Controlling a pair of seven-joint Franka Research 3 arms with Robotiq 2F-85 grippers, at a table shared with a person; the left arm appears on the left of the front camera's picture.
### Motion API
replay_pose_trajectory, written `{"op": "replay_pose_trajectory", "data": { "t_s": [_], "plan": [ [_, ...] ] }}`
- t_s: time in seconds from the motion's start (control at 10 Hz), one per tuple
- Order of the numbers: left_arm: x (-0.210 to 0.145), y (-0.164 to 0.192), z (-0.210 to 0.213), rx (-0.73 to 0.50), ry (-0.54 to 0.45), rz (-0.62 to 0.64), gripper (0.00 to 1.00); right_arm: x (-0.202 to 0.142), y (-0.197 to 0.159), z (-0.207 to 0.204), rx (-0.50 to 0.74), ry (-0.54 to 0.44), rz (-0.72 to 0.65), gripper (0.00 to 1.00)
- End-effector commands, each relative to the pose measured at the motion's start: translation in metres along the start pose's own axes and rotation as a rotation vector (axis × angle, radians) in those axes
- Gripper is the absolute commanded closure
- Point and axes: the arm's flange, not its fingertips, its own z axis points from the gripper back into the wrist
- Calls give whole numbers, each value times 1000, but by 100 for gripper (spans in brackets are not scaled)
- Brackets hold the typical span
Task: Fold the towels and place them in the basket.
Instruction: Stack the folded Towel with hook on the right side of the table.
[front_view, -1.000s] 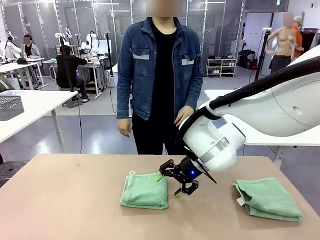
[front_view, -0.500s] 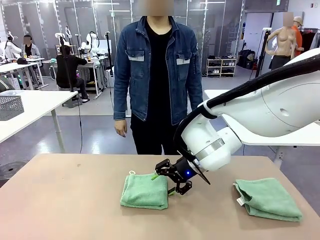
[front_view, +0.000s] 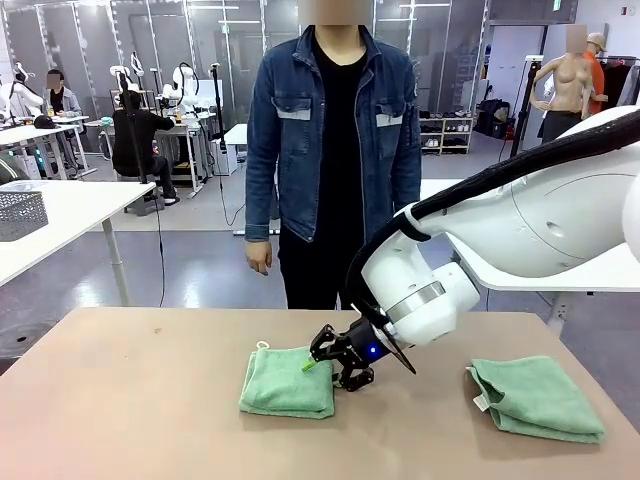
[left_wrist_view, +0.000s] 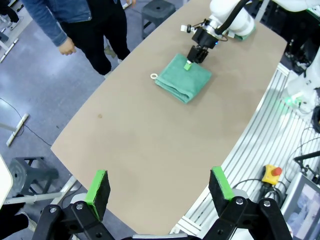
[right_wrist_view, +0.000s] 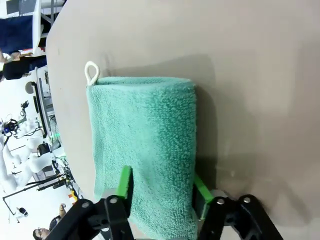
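Starting on the left, we've got a big open stretch of bare table (front_view: 130, 400) with nothing on it. Our left gripper (left_wrist_view: 159, 187) hovers over the near table edge, fingers spread wide apart with nothing between them.

Moving toward the middle, there's a folded green towel (front_view: 285, 382) lying flat, a little white loop (front_view: 264, 346) sticking out at its far-left corner. Its right edge is where things happen: our right gripper (front_view: 325, 368) reaches in low from the right and straddles that edge, one green pad (right_wrist_view: 125, 182) on top of the terry cloth and the other pad (right_wrist_view: 201, 192) at the folded edge. The fingers look pinched in on the towel, though we can't tell how firm the grip is.

Right of that there's a gap of bare tabletop, then a second folded towel (front_view: 535, 398) near the right edge, well apart from the first, white tag (front_view: 482, 403) on its left side.

A person (front_view: 335, 150) in a denim jacket stands at the far edge, hands down.
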Motion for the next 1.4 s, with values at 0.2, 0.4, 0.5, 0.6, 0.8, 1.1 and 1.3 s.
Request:
{"op": "replay_pose_trajectory", "data": {
  "t_s": [0.2,0.4,0.5,0.6,0.8,1.1,1.3],
  "plan": [
    [0,-1,0,0,4,-17,0,-4,-2,-9,24,-14,22,100],
    [0,-1,0,0,4,-17,0,-7,6,-7,21,-20,19,100],
    [0,-1,0,0,4,-17,0,-9,9,-7,14,-24,20,100],
    [0,-1,0,0,4,-17,0,-12,14,-6,5,-24,19,100],
    [0,-1,0,0,4,-17,0,-5,10,-6,4,3,19,100],
    [0,-1,0,0,4,-17,0,-5,10,-6,4,3,19,100],
    [0,-1,0,0,4,-17,0,-5,10,-6,4,3,19,100]
  ]
}}
